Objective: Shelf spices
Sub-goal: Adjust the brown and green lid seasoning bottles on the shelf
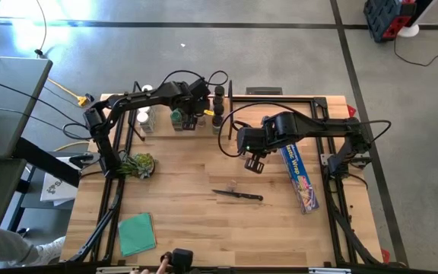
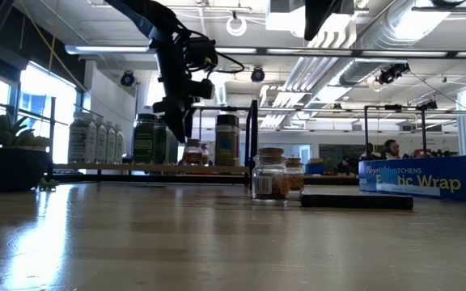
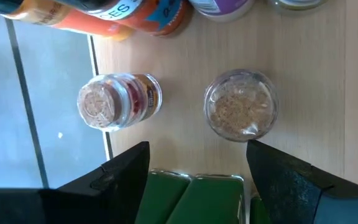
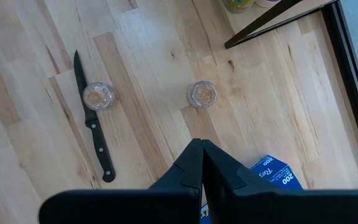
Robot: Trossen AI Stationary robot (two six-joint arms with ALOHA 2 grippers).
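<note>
My left gripper (image 1: 194,109) hangs over the shelf (image 2: 152,167) at the table's far edge, part open beside a green-capped spice jar (image 3: 194,196). Below it, two small clear jars (image 3: 114,102) (image 3: 240,112) with brownish contents stand upright on the plank. More spices (image 2: 87,137) line the shelf. My right gripper (image 4: 202,152) hovers shut and empty above the middle of the table. Two small jars (image 4: 98,96) (image 4: 202,93) stand on the tabletop under it. My left gripper has the jar's green cap (image 3: 160,186) beside its two fingers, not between them. The fingers come from above, slanting down toward the far edge. The jar's base stands on the shelf.
A dark-handled knife (image 1: 238,195) lies mid-table beside one loose jar. A long blue wrap box (image 1: 299,175) lies to the right. A plant (image 1: 139,164) stands at the left and a green cloth (image 1: 137,232) at the near left. A black rod (image 2: 253,137) rises at the shelf's end.
</note>
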